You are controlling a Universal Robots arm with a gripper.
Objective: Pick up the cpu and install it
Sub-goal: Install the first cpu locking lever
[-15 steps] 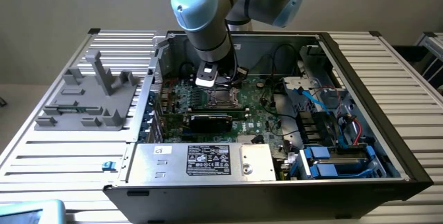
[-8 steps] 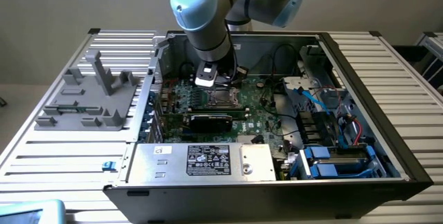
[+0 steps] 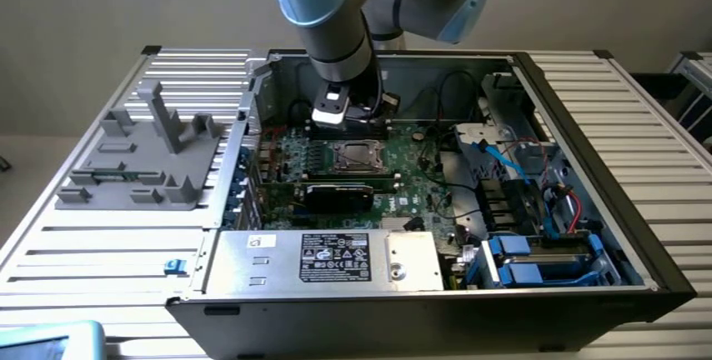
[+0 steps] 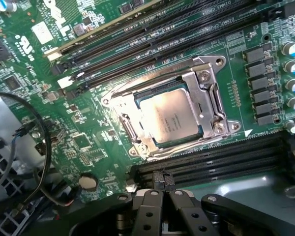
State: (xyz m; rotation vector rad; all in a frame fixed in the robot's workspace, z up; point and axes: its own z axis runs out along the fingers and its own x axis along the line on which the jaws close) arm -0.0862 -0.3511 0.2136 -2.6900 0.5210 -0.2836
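CPU seated in socket; gripper closed and empty close to it.

The cpu point(image 4: 173, 118) lies square inside the metal socket frame point(image 4: 206, 83) on the motherboard point(image 4: 88, 142), in front of the gripper point(image 4: 161, 196), whose fingers meet on nothing. Faint print on the cpu lid is unreadable.

You are looking at a silver ribbed metal surface point(image 3: 122, 247). An open black computer case point(image 3: 579, 210) lies on it, taking up the middle and the exterior view's right. A grey plastic fixture point(image 3: 145, 160) sits on the left, with a small blue clip point(image 3: 172, 267) near the case's front corner.
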